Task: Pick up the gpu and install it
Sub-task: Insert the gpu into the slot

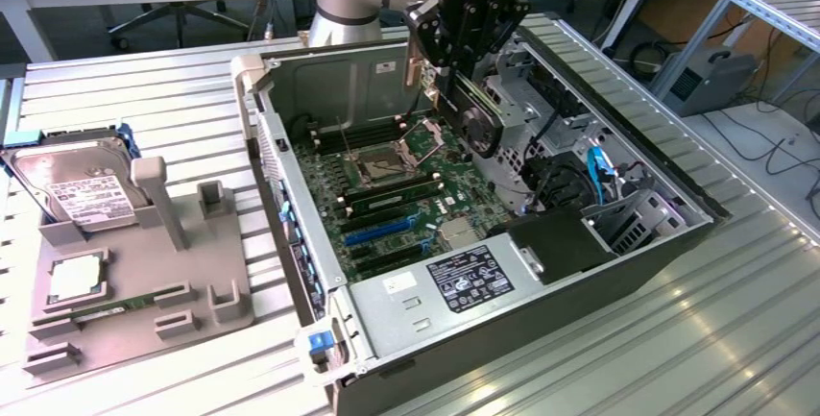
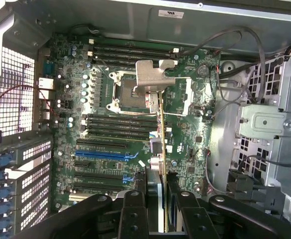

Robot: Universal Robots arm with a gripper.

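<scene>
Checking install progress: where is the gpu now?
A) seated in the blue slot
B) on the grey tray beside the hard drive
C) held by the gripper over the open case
C: the gripper clamps the gpu on edge above the motherboard.

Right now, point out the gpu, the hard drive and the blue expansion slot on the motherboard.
gpu (image 1: pixel 477 120): exterior view, on its black cooler face.
hard drive (image 1: pixel 92 201): exterior view, on its white label.
blue expansion slot (image 2: pixel 101 155): wrist view, on the middle of the slot's length.
</scene>
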